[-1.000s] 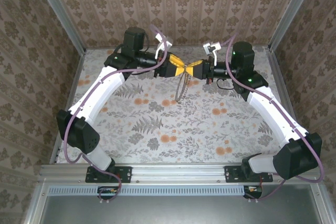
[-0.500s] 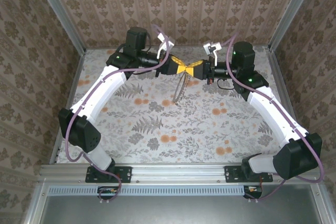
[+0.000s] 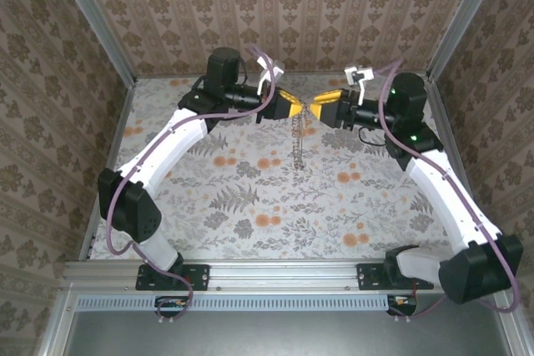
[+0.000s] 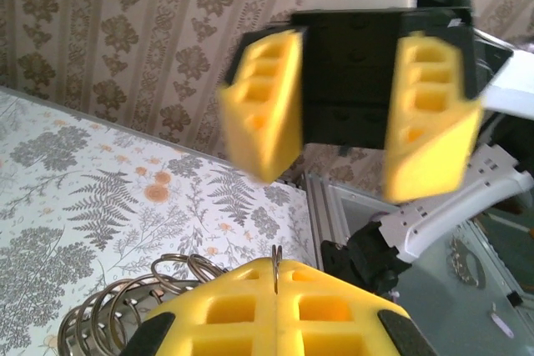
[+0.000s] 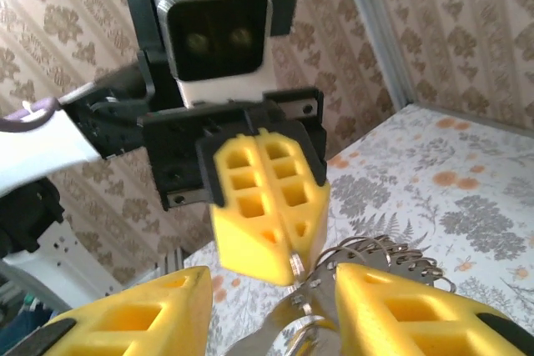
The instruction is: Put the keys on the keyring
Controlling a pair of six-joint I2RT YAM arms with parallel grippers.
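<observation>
We see papered walls (image 3: 334,6) closing in the table (image 3: 250,198) on the left, far and right sides, with slanting metal posts (image 3: 90,14) at the far corners and a rail (image 3: 284,273) along the near edge. The flowered top lies bare across its middle and near part, the widest open room between the left arm (image 3: 167,143) and the right arm (image 3: 442,181). Both reach to the far part and nearly meet tip to tip close to the back wall. The left gripper (image 3: 302,107) has its fingers (image 4: 225,310) pressed together on a thin wire loop of the keyring (image 3: 298,141), with coils bunched just beside them. The right gripper (image 3: 321,109) faces it with its fingers (image 4: 263,106) spread apart, standing off from those loops, with nothing between them. From the meeting point the chain hangs down toward the table.
</observation>
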